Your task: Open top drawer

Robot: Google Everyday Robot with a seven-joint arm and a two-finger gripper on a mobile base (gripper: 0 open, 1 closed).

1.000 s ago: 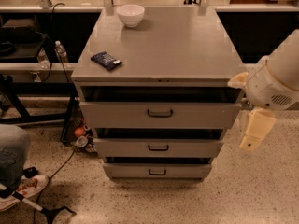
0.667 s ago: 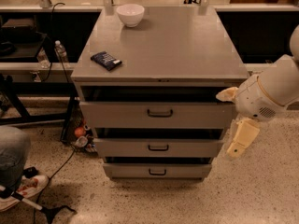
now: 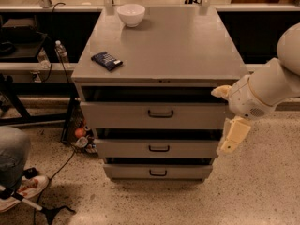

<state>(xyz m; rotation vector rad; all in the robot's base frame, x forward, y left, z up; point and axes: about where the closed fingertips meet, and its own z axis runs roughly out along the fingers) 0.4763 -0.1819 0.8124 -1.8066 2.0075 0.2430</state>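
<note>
The gripper (image 3: 219, 121) hung at three o'clock of the top drawer (image 3: 122, 116), fingers (image 3: 233, 135) apart, holding nothing; its handle (image 3: 161, 113) sat untouched, so the pulling was all left to do

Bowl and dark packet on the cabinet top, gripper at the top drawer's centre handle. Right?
No. The camera view shows the gripper off the cabinet's right edge in the picture, away from the top drawer's handle. The bowl and dark packet are on the cabinet top.
</note>
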